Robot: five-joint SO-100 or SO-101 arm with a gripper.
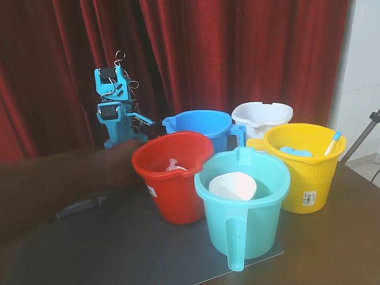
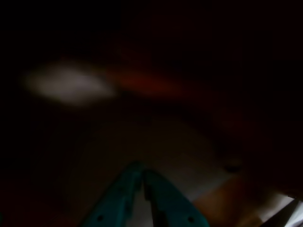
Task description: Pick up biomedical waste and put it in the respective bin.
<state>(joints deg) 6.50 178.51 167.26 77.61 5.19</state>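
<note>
The red bucket with a pouring lip and a small white sticker stands left of centre in the fixed view. A whitish item lies inside it. I cannot make out the vial in either view. The blue arm is folded at the back left, and my gripper sits behind the red bucket, apart from it. In the dark, blurred wrist view my gripper enters from the bottom edge. Its teal fingers lie together with only a thin slit between them. Nothing shows between them.
A teal handled bucket holding a white item stands in front. Blue, white and yellow buckets stand behind. A blue-tipped stick leans in the yellow one. A dark elongated object lies on the table left, under a faint brownish blur.
</note>
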